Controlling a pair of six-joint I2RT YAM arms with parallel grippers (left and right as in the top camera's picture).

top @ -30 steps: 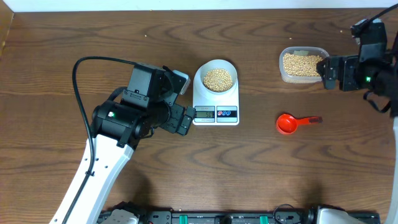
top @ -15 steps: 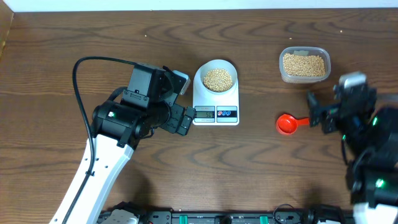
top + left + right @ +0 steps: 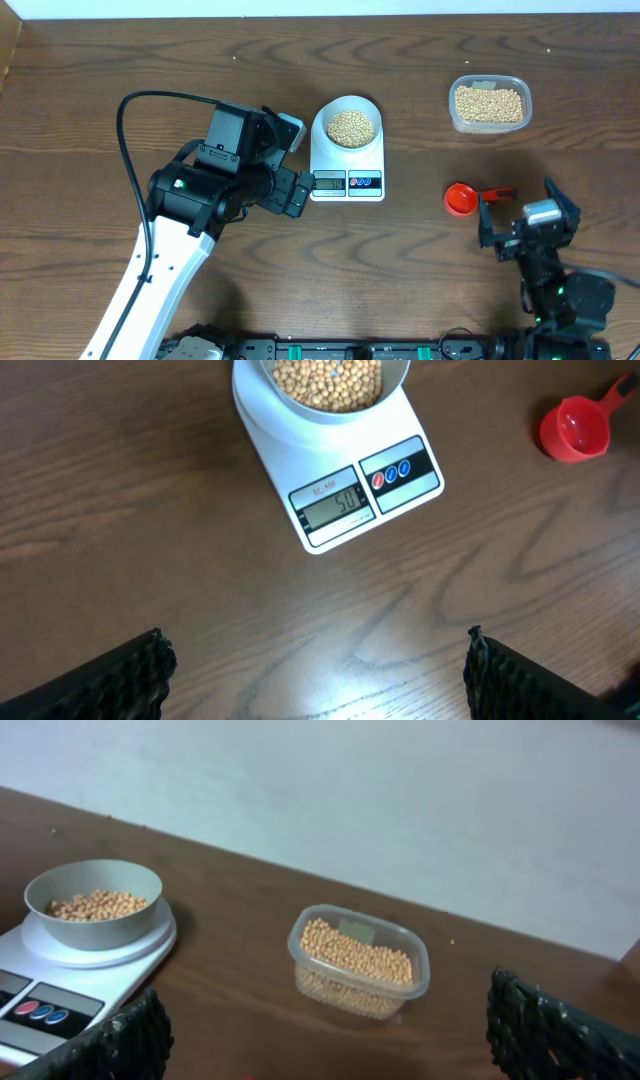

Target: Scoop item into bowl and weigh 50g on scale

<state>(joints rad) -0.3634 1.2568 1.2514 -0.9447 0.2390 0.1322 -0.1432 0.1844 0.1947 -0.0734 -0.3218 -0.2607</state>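
Overhead: soybeans (image 3: pixel 351 126) fill the bowl (image 3: pixel 328 113), sitting on the scale (image 3: pixel 347 164). The left gripper (image 3: pixel 297 192) hovers just beside the scale, and the right gripper (image 3: pixel 518 198) is near the red scoop (image 3: pixel 460 199) on the desk (image 3: pixel 420 260).

Left wrist: the display reads 50, and the gripper is spread wide, empty.

Right wrist: released too, facing the clear tub (image 3: pixel 358 963).

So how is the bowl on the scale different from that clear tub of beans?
The bowl is round and opaque pale white; the tub is rounded-rectangular and clear. The bowl sits on the scale; the tub stands on the table. Both are open and hold tan beans.
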